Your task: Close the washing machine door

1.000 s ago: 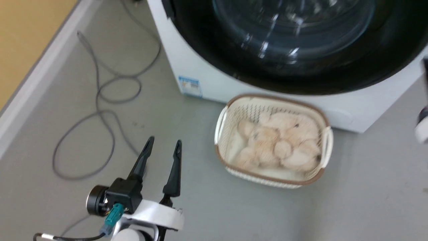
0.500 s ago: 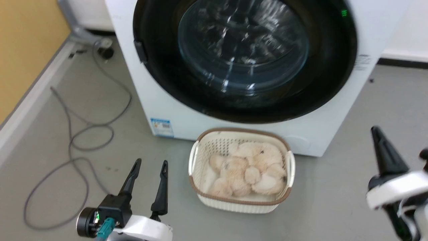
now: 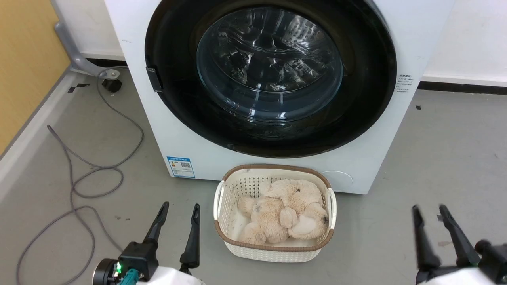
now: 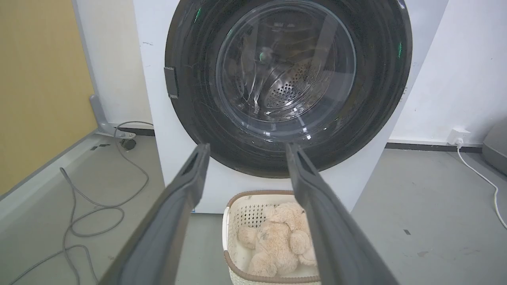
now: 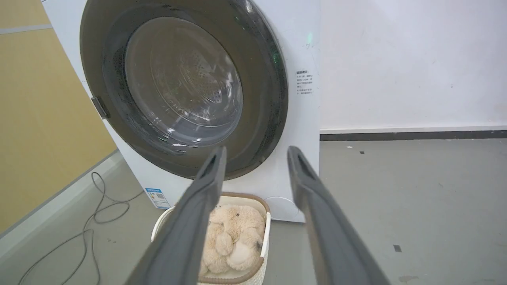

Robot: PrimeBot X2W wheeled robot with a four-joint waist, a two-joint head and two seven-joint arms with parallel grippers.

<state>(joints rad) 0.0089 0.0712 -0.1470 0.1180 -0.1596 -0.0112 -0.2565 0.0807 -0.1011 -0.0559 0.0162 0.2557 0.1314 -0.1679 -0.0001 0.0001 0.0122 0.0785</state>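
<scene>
The round black glass-windowed washing machine door (image 3: 269,75) is being shown flush; the left gripper (image 3: 181,205) and right gripper (image 3: 428,207) are being held spread, empty. If left unlatched, it could be swinging open again.

Basket, plush toy and loose cables on a grey floor

We see a white woven basket (image 3: 273,252) with a brown rim standing on the grey floor (image 3: 435,158), and a beige plush toy (image 3: 283,215) lies curled inside it. To the left a grey cable (image 3: 141,133) loops loosely over the floor, near a yellow wall (image 3: 23,59). Behind, a white wall (image 3: 467,35) meets the floor at a dark skirting strip (image 3: 463,88). In the left wrist view we make out a white socket (image 4: 459,134) low on that wall, with a white cord (image 4: 481,174) trailing from it.
</scene>
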